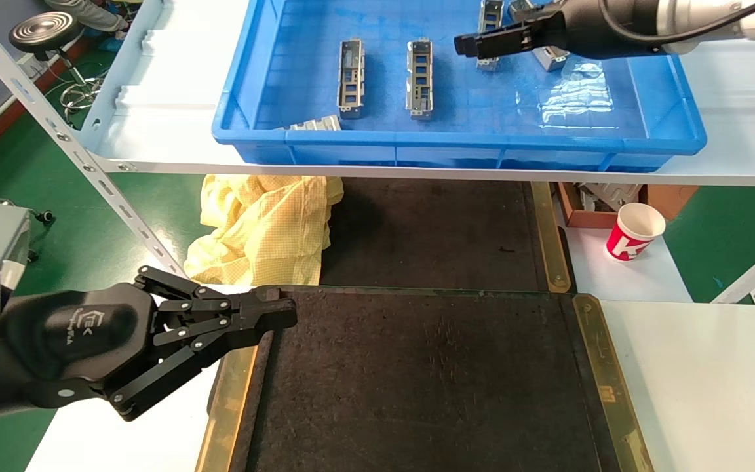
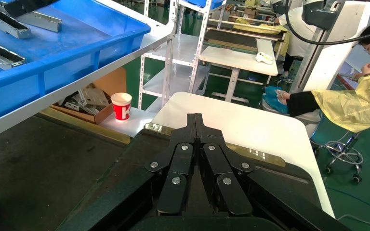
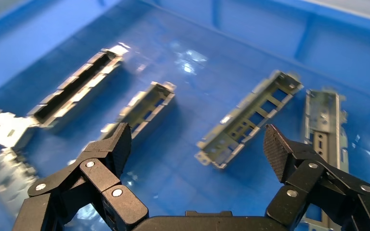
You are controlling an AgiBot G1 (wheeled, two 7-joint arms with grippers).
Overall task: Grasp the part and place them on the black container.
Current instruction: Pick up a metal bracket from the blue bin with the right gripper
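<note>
From our head view, the part [image 1: 350, 78] is a slim silver-grey sheet-metal channel with a row of rectangular cut-outs, lying flat on the floor of the blue crate [image 1: 672, 124] on the white shelf [image 1: 154, 131]. We count two parts lying fully clear side by side, the second part [image 1: 419, 78] just to its right, a third half-hidden against the crate's near wall, and at least two more partly covered by our right gripper [image 1: 466, 44], which hovers over the crate's far right portion. Below the shelf, the black container [image 1: 430, 380] shows two rough dark surfaces, the nearer one with brass-coloured strips on both sides; nothing lies on it. Our left gripper [image 1: 282, 313] hangs at the nearer surface's far-left corner, fingers pressed together and holding nothing. One yellow cloth [image 1: 266, 229] and one red paper cup [image 1: 634, 231] sit beyond the nearer surface. In our left wrist view, the left gripper [image 2: 195, 120] points its closed tips toward the container's far edge, with the cup [image 2: 121, 105] further on. In our right wrist view, the right gripper [image 3: 197, 144] has its two fingers [image 3: 118, 144] spread wide and bare above the crate floor; we count four parts there in clear outline, the nearest one [image 3: 248, 118] lying between the fingers' span but untouched.
</note>
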